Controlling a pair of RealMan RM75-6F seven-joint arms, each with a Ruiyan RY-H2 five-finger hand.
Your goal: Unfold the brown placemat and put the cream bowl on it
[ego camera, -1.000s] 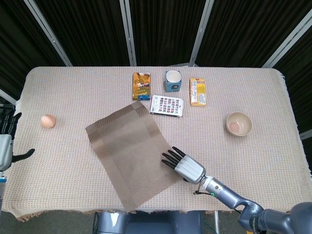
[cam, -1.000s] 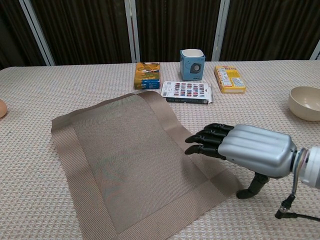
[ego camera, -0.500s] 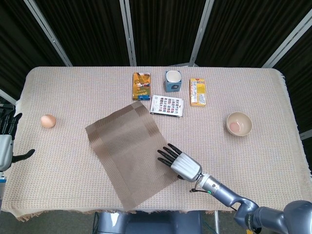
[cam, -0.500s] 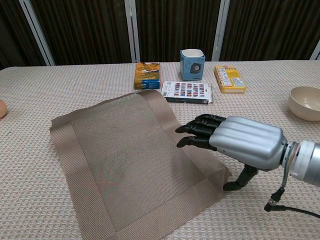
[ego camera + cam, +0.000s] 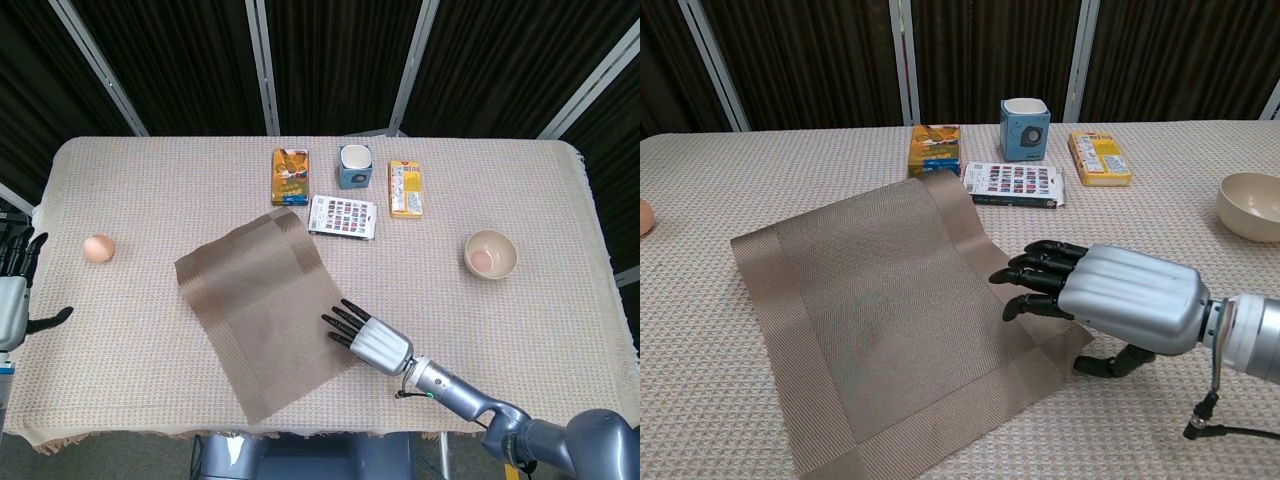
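placemat: spread flat and askew on the table, its far corner near the card.
right hand: laid palm down at the placemat's right edge, fingers extended and apart, nothing held.
left hand: seen at the table's left edge, fingers apart, nothing held.
bowl: upright on the table at right, well apart from the placemat.
egg: on the table, far left.

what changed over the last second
The right hand, fingers on the brown placemat, pushed it left and a little away from the robot. The mat's far corner now nearly touches the orange box. The cream bowl, egg and left hand stayed put.
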